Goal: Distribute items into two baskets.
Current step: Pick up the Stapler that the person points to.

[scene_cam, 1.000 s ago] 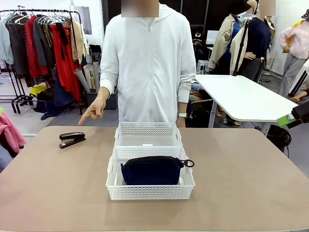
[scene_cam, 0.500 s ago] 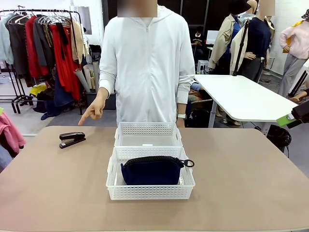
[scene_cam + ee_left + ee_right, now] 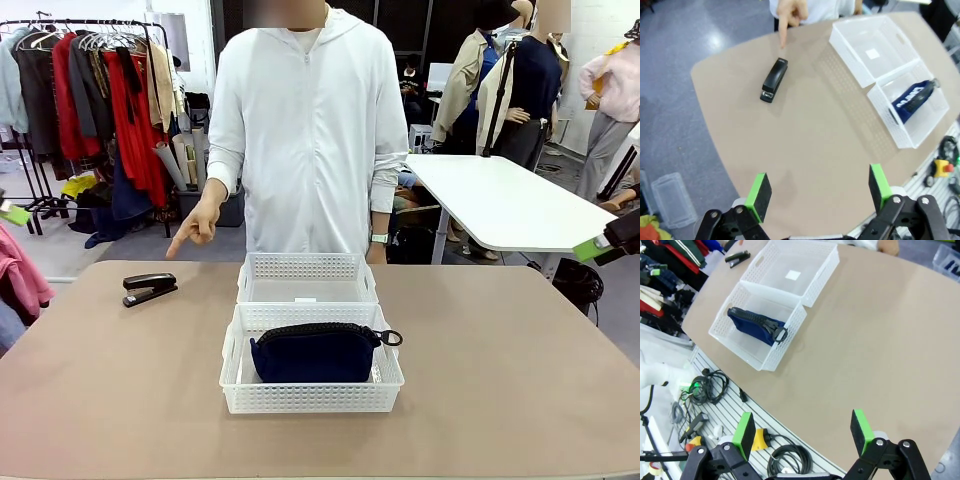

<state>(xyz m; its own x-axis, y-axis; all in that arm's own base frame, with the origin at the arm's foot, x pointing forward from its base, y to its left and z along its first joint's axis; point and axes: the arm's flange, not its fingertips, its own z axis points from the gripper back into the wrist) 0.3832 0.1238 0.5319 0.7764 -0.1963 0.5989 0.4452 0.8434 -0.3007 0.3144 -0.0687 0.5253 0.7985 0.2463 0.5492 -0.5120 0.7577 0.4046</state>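
A navy pouch [image 3: 314, 353] lies in the near white basket [image 3: 310, 401]. The far basket [image 3: 306, 268] behind it holds only a small label. A black stapler [image 3: 150, 288] rests on the table at the far left, and the person's hand [image 3: 195, 228] points down at it. In the left wrist view my left gripper [image 3: 819, 192] hangs open high above the table, with the stapler [image 3: 775, 79] ahead of it. My right gripper [image 3: 804, 432] is open too, high over the table's corner, with the pouch [image 3: 755, 325] far ahead.
A person in white stands at the far edge. A clothes rack [image 3: 90, 90] stands at the back left and a white table [image 3: 500, 200] at the back right. Cables and a strip lie beside the table [image 3: 715, 390]. Bare tan tabletop [image 3: 520, 380] lies either side of the baskets.
A green pad of my left gripper has come into sight at the left edge of the front view. The person's pointing hand has barely moved. Items and baskets have not moved.
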